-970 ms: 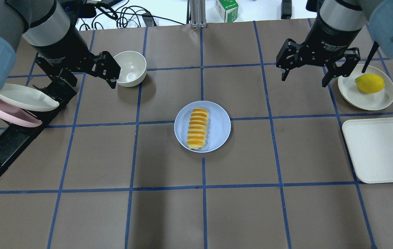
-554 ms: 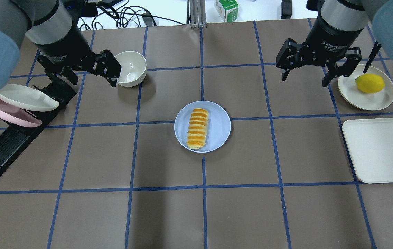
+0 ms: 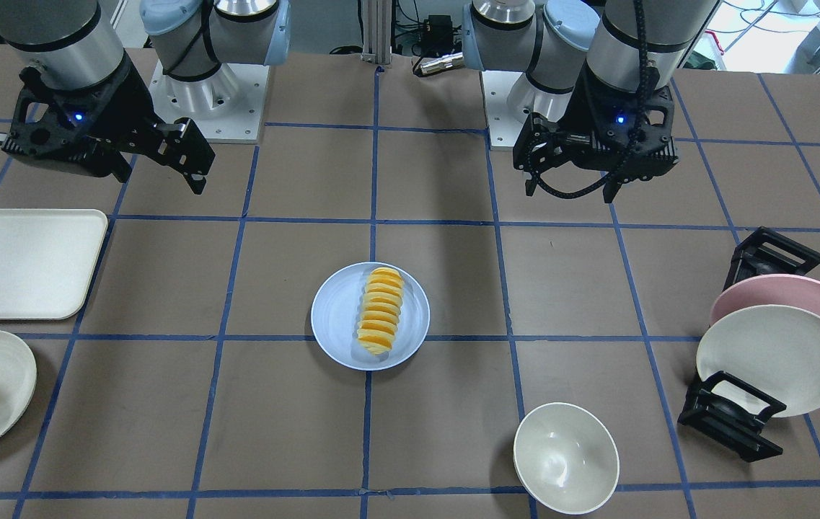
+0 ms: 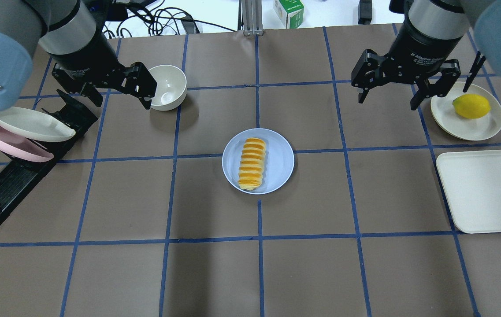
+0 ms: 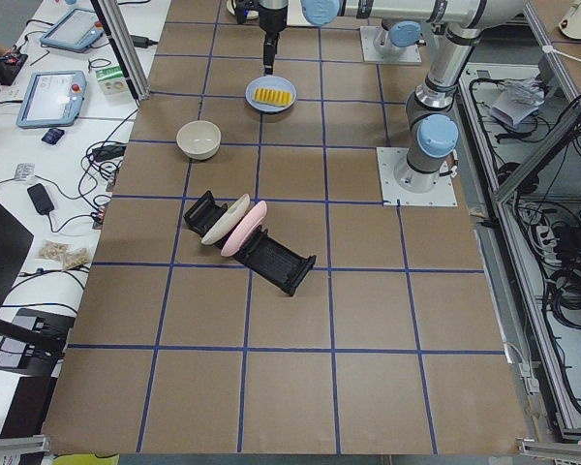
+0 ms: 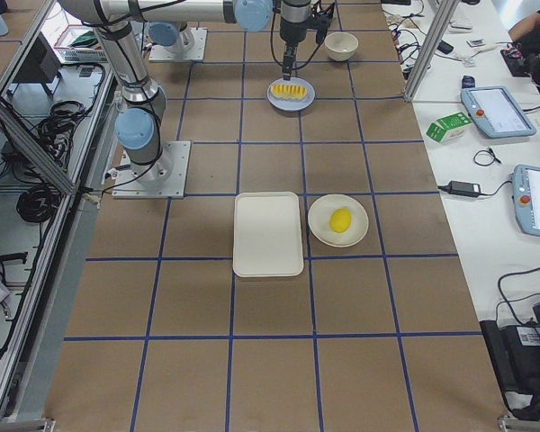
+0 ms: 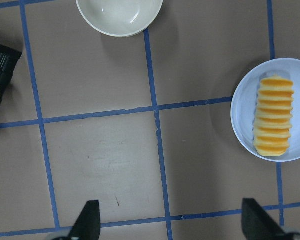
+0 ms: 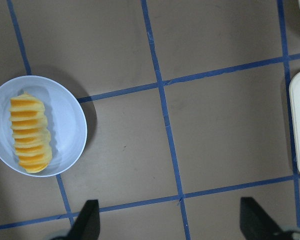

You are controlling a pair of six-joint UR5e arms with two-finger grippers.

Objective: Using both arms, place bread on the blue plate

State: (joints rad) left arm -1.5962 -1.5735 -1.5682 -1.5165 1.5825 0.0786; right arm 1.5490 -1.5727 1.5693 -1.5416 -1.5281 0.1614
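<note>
The bread (image 4: 251, 164), a ridged yellow-orange loaf, lies on the blue plate (image 4: 281, 160) at the table's middle, left of the plate's centre in the overhead view. It also shows in the front view (image 3: 381, 310) on the plate (image 3: 334, 317). My left gripper (image 4: 121, 100) is open and empty, raised to the far left of the plate beside a white bowl. My right gripper (image 4: 387, 103) is open and empty, raised to the far right. Both wrist views show the bread (image 7: 274, 116) (image 8: 30, 132) well away from the open fingertips.
A white bowl (image 4: 167, 86) stands by the left gripper. A black rack (image 4: 16, 176) holds a pink and a cream plate at the left. A cream plate (image 4: 466, 125) with a yellow fruit (image 4: 470, 106) and a white tray (image 4: 488, 189) are at the right.
The left arm has shifted slightly toward the top of the overhead view, its gripper still open. The right gripper has barely moved. The bread and the plate have not moved.
</note>
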